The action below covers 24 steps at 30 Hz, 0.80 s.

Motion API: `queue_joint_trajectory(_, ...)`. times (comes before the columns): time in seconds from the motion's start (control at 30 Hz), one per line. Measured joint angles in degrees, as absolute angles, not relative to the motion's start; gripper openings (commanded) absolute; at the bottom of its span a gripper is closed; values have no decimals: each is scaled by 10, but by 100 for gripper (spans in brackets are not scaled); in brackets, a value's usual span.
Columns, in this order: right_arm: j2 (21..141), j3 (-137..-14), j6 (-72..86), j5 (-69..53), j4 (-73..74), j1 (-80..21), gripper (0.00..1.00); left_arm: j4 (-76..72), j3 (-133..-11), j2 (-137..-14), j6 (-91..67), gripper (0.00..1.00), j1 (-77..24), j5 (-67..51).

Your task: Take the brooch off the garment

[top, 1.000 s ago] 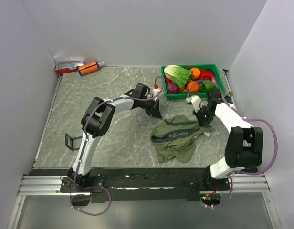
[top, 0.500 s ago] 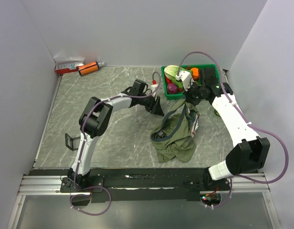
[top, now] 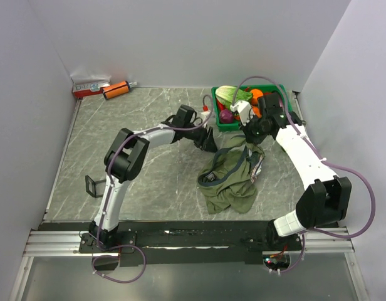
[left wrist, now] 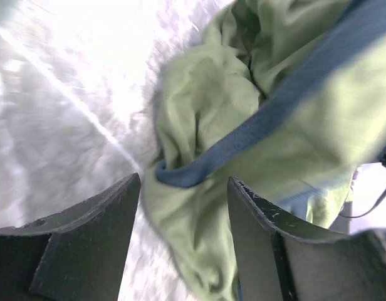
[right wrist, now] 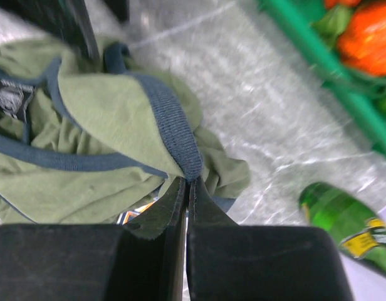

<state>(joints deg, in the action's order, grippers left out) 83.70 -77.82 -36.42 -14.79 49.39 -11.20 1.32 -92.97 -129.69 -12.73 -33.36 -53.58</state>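
Observation:
The garment (top: 230, 185), an olive-green T-shirt with navy trim, lies crumpled at the table's centre right, with its upper edge pulled up. My right gripper (top: 249, 139) is shut on a fold of navy trim (right wrist: 180, 141) and holds that part raised; the garment (right wrist: 99, 106) hangs below the shut jaws (right wrist: 188, 182). My left gripper (top: 208, 143) stands open at the shirt's far left edge. Between its fingers (left wrist: 183, 182) lie green cloth and a navy band (left wrist: 268, 119), touching neither finger. I cannot make out the brooch in any view.
A green crate (top: 214, 100) of vegetables stands just behind the shirt, and its rim (right wrist: 318, 69) is close to my right gripper. A green bottle (right wrist: 343, 222) lies to the right. A red box (top: 91, 87) and an orange cylinder (top: 116, 89) sit at the back left.
My right gripper has risen toward the crate with the navy trim, pulling the shirt's upper edge up. My left gripper went from shut to open beside the cloth.

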Motion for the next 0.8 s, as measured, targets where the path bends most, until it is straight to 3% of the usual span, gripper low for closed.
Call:
queue_joint_trajectory(0.1,837,-756,-360,-143,497,-112,0,13,-915,-1265,-110,63,-324,-517)
queue_joint_trajectory(0.33,837,-750,-352,-141,507,-112,0,22,-904,-1157,-23,72,-344,-507)
queue_joint_trajectory(0.5,837,-752,-347,-142,507,-112,0,5,-893,-1154,29,67,-399,-481)
queue_joint_trajectory(0.6,837,-766,-345,-144,515,-112,0,-12,-858,-1167,37,55,-418,-451)
queue_joint_trajectory(0.63,837,-773,-345,-146,520,-112,0,-14,-854,-1173,37,42,-418,-443)
queue_joint_trajectory(0.73,838,-799,-346,-157,531,-112,0,-16,-846,-1189,35,20,-413,-411)
queue_joint_trajectory(0.8,838,-818,-348,-166,538,-112,0,-16,-846,-1191,32,12,-408,-395)
